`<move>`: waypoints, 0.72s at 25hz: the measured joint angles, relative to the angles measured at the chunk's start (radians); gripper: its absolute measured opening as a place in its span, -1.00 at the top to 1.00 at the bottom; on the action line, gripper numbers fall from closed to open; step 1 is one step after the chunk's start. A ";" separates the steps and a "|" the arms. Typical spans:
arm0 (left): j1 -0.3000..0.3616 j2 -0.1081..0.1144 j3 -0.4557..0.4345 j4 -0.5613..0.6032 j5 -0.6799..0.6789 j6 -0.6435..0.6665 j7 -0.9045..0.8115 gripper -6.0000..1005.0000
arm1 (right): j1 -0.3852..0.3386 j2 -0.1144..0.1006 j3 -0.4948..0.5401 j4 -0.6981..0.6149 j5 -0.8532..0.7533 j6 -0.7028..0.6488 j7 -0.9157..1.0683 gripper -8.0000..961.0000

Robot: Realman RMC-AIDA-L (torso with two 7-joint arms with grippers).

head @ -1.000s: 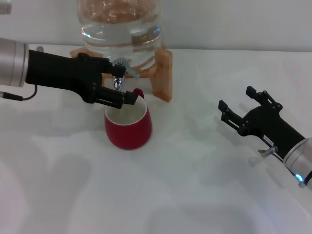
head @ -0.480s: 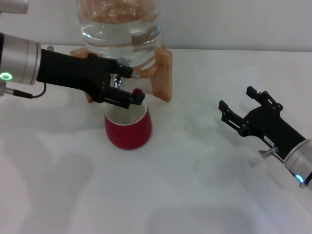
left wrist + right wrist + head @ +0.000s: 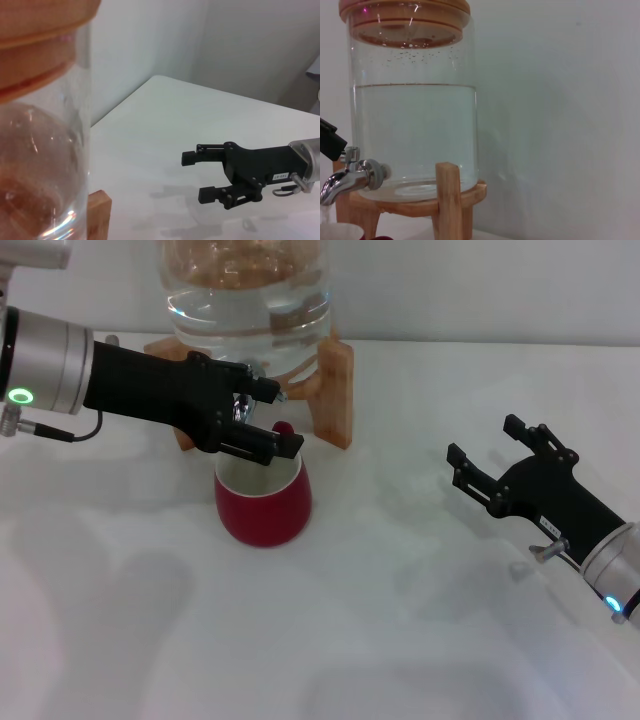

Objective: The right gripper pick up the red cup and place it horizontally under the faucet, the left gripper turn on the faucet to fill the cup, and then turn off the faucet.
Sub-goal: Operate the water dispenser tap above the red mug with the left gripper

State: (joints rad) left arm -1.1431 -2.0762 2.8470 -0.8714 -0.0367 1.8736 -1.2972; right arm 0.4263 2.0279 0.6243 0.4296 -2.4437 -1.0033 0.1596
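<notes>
The red cup (image 3: 264,503) stands upright on the white table, directly below the faucet (image 3: 241,410). That chrome faucet (image 3: 351,177) is fitted to the clear water jar (image 3: 414,125). My left gripper (image 3: 272,417) reaches in from the left and is open, one finger above the faucet's lever and one just over the cup's rim. The fingers hide most of the faucet in the head view. In the right wrist view a pale streak runs from the spout down to the cup's rim (image 3: 337,231). My right gripper (image 3: 497,462) hovers open at the right, well away from the cup, holding nothing.
The water jar (image 3: 247,295) sits on a wooden stand (image 3: 335,390) at the back of the table, against a white wall. The left wrist view shows the jar (image 3: 40,125) close up and the right gripper (image 3: 202,174) farther off over bare table.
My left arm has pushed farther right, so its fingers now straddle the faucet and cover the lever. The cup and the right arm have not moved.
</notes>
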 joint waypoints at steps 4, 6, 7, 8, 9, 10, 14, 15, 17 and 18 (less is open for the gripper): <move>0.000 0.001 0.000 -0.005 0.001 -0.001 -0.002 -0.76 | 0.000 0.000 0.000 0.000 0.000 0.000 0.000 -0.73; 0.000 0.001 0.000 -0.007 0.001 -0.001 -0.002 -0.76 | 0.000 0.000 0.000 0.000 0.000 0.001 0.000 -0.73; 0.000 0.002 0.000 -0.007 0.003 -0.001 -0.002 -0.76 | 0.000 0.000 0.000 0.000 0.000 0.001 0.000 -0.74; 0.000 0.002 0.000 -0.007 0.006 -0.002 -0.002 -0.76 | 0.000 0.000 0.000 0.000 0.000 0.001 0.000 -0.74; 0.000 0.002 0.000 -0.007 0.008 -0.004 -0.002 -0.76 | 0.000 0.000 0.000 0.000 0.000 0.001 0.000 -0.74; -0.001 0.002 0.000 -0.007 0.011 -0.007 -0.002 -0.76 | 0.000 0.000 0.000 0.000 0.000 0.001 0.000 -0.74; -0.005 0.002 0.000 -0.001 0.019 -0.014 -0.002 -0.76 | -0.002 0.000 0.000 0.000 0.000 0.001 0.000 -0.74; -0.007 0.002 0.000 0.000 0.021 -0.016 -0.002 -0.76 | -0.003 0.000 0.000 0.000 0.000 0.001 0.000 -0.74; -0.010 0.002 0.000 0.001 0.026 -0.020 -0.002 -0.76 | -0.003 0.000 0.000 0.000 0.000 0.001 0.000 -0.74; -0.011 0.002 0.000 0.003 0.027 -0.022 -0.002 -0.76 | -0.003 0.000 0.000 0.000 0.000 0.000 0.000 -0.74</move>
State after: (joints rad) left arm -1.1543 -2.0745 2.8470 -0.8688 -0.0095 1.8517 -1.2992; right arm 0.4234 2.0279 0.6244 0.4295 -2.4437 -1.0028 0.1595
